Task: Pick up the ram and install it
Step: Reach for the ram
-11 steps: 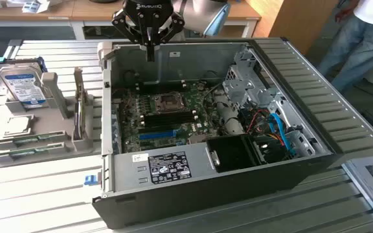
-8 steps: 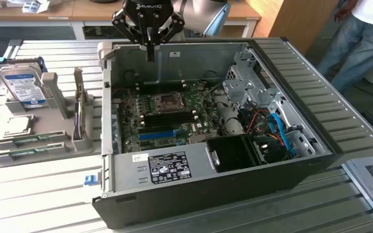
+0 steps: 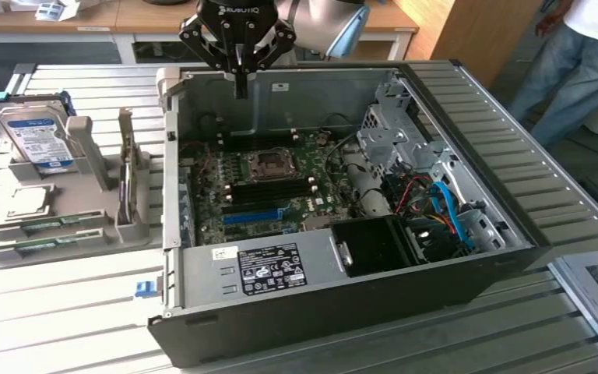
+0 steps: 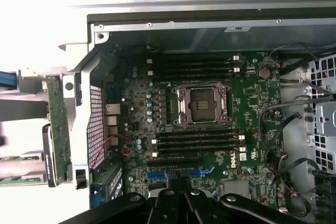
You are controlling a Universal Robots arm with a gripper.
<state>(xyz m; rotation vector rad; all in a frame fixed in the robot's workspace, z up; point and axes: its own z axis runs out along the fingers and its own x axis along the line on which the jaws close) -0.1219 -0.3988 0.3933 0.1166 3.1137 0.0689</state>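
Green ram [image 3: 47, 224]: lies flat in a cradle of the grey holder [image 3: 133, 224] on the table, to the exterior view's left of the computer case. Nothing grips or touches it.
Second green stick [image 3: 37, 248]: lies flat in the next cradle of the same holder, just beside the ram and nearer the camera.
Jaws: pressed together and pinching nothing. They point straight down above the motherboard, well apart from the ram.
Computer case [image 3: 517, 257]: black tower lying on its side with the side panel off, so the inside faces up.
Motherboard [image 3: 268, 195]: green, lying flat on the case floor.
CPU socket [image 4: 202, 106]: sits near the middle of the motherboard inside a metal frame.
Memory slots [image 4: 194, 142]: black rows with pale end clips, running along both sides of the socket.
Blue slot [image 3: 252, 216]: lies on the motherboard on the camera side of the socket in the exterior view.
Power supply [image 3: 268, 269]: grey box with a printed label, against the near wall of the case.
Hard drive [image 3: 37, 140]: stands upright in the holder and carries a blue and white label.
Expansion card [image 3: 125, 167]: stands on edge in the holder, between the hard drive and the case.
Table [image 3: 71, 312]: pale slatted metal, carrying both the holder and the case.
Person [image 3: 575, 62]: stands beyond the table's far corner at the exterior view's right, wearing jeans.
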